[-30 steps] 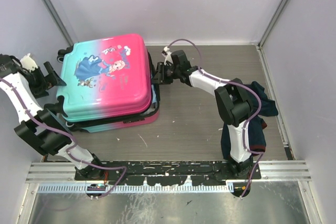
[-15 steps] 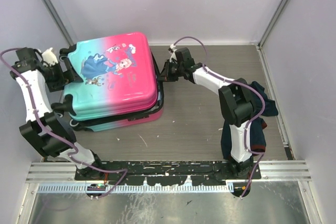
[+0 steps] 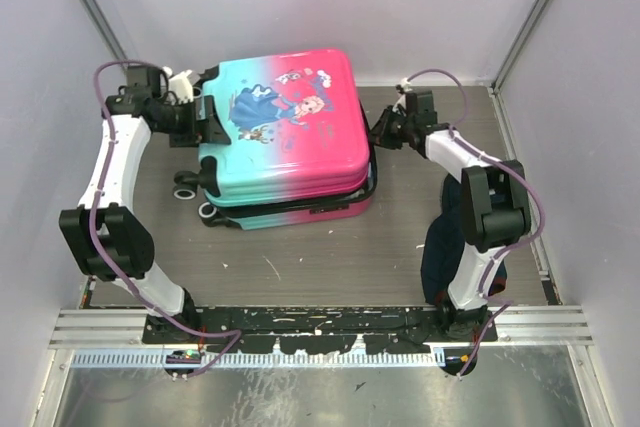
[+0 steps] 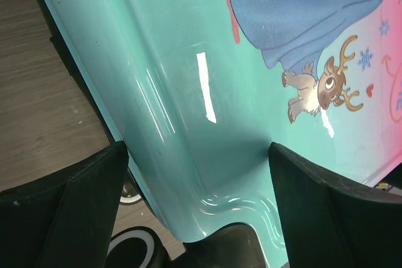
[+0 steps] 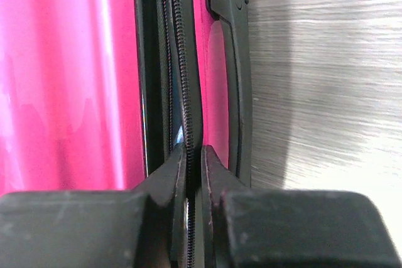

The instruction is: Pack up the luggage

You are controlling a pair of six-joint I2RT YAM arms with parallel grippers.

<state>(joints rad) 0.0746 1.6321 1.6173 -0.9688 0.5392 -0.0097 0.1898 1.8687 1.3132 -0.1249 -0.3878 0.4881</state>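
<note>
The luggage [image 3: 285,132] lies flat and closed at the middle back of the table, turquoise side left, pink side right, princess print up. My left gripper [image 3: 205,119] is open, its jaws astride the turquoise corner [image 4: 188,61] by the black wheels [image 3: 185,190]; the fingers [image 4: 69,211] stand wide apart either side of the shell. My right gripper [image 3: 378,132] is at the pink side, shut on the black zipper band [image 5: 182,80] between the two shell halves, just beside the black side handle [image 5: 232,61].
A dark navy cloth heap [image 3: 432,257] lies on the table at the right, partly behind my right arm. Grey walls close in the back and both sides. A metal rail [image 3: 320,322] runs along the near edge.
The luggage has slid to the right and toward the back wall. Both grippers moved right with it; the left one was already at the turquoise side.
</note>
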